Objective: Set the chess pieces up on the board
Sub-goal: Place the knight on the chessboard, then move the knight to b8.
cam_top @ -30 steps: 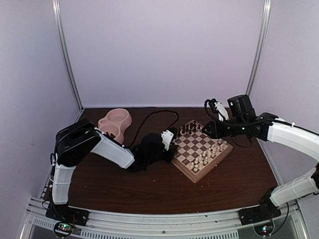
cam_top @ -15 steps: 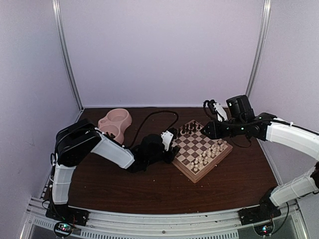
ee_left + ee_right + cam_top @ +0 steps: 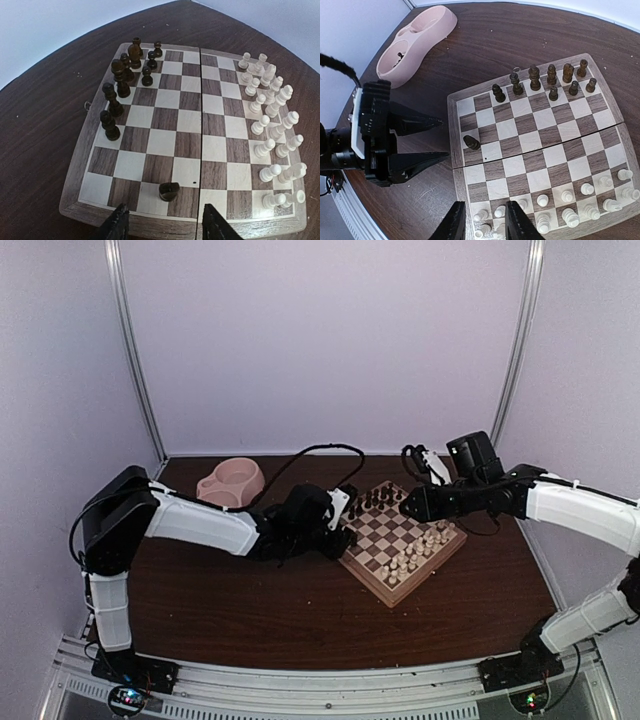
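Left end effector (image 3: 446, 137), jaws apart, near dark-brown chess piece (image 3: 169, 190) (board (image 3: 165, 120) edge)

The left arm (image 3: 200, 525) was stretched low and nearly level from its base toward the middle, and its black wrist ended in the left gripper (image 3: 343, 533), whose fingers (image 3: 415, 122) were held well apart with nothing between them. The right arm (image 3: 580, 510) was raised at the elbow and reached inward from the right, with the right gripper (image 3: 405, 508) pointed toward the left one and angled slightly downward. Its fingers (image 3: 456, 220) were parted by a narrower gap with nothing gripped between them, and the two grippers were near each other but apart.
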Available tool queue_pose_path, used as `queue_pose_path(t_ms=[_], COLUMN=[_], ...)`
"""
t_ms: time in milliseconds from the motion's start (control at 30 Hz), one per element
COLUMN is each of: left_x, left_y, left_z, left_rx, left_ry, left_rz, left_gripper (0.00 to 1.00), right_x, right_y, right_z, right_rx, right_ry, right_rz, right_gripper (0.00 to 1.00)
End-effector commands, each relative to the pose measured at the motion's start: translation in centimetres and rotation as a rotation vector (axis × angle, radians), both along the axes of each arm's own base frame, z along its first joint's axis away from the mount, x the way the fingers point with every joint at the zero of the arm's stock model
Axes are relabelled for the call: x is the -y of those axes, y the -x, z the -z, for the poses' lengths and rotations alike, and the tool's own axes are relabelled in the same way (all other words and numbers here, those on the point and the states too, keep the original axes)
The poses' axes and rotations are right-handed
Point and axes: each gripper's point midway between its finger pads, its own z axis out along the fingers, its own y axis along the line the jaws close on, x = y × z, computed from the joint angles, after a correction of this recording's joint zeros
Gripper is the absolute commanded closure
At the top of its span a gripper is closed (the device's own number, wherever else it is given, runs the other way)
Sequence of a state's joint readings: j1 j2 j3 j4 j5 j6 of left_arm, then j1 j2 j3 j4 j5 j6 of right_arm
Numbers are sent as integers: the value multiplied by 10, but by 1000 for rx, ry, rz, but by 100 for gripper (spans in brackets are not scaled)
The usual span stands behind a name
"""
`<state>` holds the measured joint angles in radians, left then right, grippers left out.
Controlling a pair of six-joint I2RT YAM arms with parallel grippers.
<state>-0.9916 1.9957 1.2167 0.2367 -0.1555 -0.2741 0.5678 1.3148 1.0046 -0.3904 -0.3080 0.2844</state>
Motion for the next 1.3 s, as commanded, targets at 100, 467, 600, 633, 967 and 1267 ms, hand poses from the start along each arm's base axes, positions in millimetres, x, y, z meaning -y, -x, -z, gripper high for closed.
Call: queue_pose_path(t_ms=[100,467,600,633,967,1267], left_x=[-18,-39,-31,-30,-10,8], left_y=[11,10,15,15,6,-2], left_z=[-7,-21,-20,-20,-10,1], left_rx=[-234,-353,-376,-375,-387,-395], left_ry=[-117,-49,-48,-48,-130,-158], left_rz=[-33,-43,8,14,71,75], left_gripper=[50,50,50,50,52,54], right_x=[-10,-14,-10,-9,12,30], right_y=[-3,-10,-12,-12,-10,-9], right_z=[4,10,8,7,-5,-13], right_rx=[-61,-89,-73,-67,22,92], right_ry=[-7,25,34,35,67,99], right_rz=[-35,-36,-19,-14,52,104], right_gripper=[68,64,64,64,63,63])
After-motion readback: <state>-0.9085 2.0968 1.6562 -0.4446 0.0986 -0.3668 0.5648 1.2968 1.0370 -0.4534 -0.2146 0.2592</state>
